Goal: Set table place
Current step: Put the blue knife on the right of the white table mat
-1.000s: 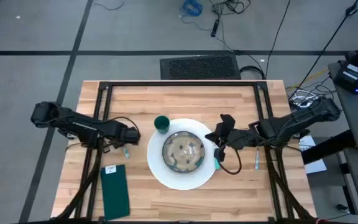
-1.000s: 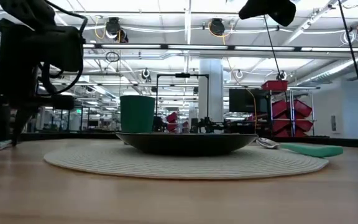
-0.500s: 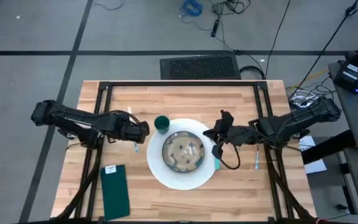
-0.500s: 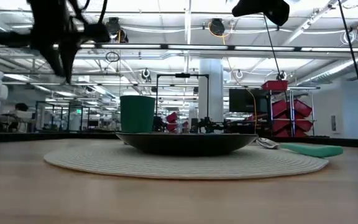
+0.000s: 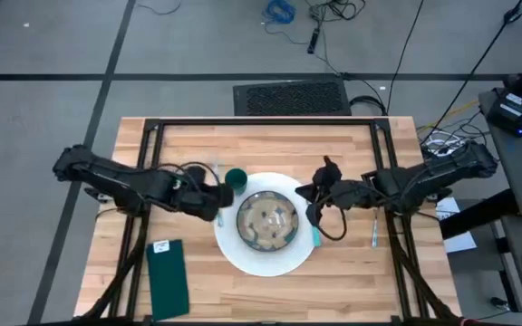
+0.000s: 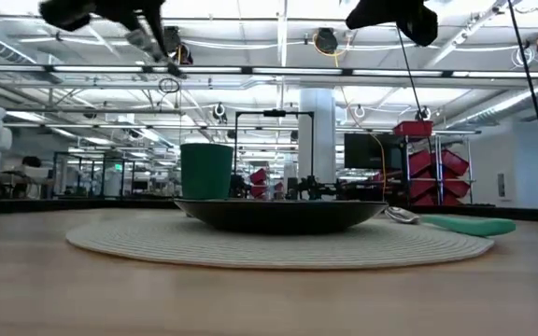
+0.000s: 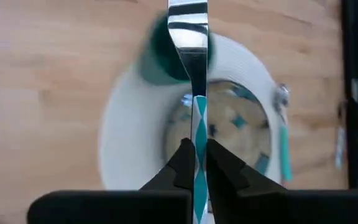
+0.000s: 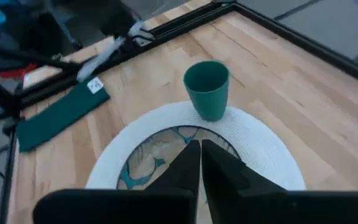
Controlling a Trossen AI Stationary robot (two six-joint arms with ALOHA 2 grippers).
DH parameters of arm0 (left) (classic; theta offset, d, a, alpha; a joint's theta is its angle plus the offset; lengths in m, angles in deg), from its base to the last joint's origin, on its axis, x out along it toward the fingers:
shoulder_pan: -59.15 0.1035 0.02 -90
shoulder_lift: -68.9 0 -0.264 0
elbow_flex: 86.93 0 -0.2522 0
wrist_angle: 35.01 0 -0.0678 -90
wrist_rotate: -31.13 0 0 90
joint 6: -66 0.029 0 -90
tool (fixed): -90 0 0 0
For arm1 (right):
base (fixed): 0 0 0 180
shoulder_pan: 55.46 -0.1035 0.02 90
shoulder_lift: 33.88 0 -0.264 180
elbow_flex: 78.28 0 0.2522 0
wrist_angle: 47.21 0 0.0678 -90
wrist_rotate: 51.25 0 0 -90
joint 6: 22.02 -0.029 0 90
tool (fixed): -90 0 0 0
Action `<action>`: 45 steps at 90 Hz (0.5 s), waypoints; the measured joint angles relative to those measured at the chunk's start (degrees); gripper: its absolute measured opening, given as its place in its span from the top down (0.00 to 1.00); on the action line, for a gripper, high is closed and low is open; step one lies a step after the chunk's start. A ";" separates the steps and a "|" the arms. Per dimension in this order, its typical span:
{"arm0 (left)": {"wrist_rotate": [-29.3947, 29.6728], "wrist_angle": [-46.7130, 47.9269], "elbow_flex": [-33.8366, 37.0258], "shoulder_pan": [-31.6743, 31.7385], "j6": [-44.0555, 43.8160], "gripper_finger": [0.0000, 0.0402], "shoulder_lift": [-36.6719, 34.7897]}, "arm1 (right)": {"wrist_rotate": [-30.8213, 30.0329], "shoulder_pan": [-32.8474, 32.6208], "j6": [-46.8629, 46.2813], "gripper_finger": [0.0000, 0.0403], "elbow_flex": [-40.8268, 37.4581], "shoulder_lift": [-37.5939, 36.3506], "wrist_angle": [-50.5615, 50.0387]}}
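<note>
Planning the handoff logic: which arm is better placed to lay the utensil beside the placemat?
Left: its gripper already clamps the fork, above the white placemat's left edge. The right gripper is shut, holding nothing.

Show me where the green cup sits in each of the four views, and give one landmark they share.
High view: the green cup stands at the far left rim of the round white mat, beside the left gripper.
Low view: the cup stands left of centre, behind the bowl.
Left wrist view: a blurred cup behind the held fork.
Right wrist view: cup at centre, on the mat's edge.
Shared landmark: the bowl.
</note>
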 joint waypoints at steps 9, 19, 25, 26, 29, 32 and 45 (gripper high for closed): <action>0.53 -7.15 0.00 -0.77 6.48 1.00 2.16 | -0.31 0.20 -5.13 1.00 0.00 0.00 -0.03; 1.29 -11.13 0.00 -3.47 8.89 1.00 3.39 | -3.93 -0.90 -11.88 1.00 0.00 -0.09 -0.06; 2.35 -11.83 0.00 -5.31 8.88 1.00 3.82 | -5.66 -1.92 -13.13 1.00 0.00 -0.26 -0.12; 2.52 -11.97 0.00 -5.57 8.84 1.00 3.88 | -5.76 -2.04 -13.14 1.00 0.01 -0.26 -0.12; 2.93 -12.41 0.00 -6.27 8.36 1.00 4.07 | -5.85 -2.33 -13.05 1.00 0.02 -0.26 -0.15; 3.34 -12.83 0.00 -6.78 7.53 1.00 4.40 | -5.75 -2.48 -12.78 1.00 0.02 -0.26 -0.30; 4.57 -18.10 0.00 -7.42 6.92 1.00 7.42 | -1.80 -2.58 -9.59 1.00 0.02 -0.26 -0.30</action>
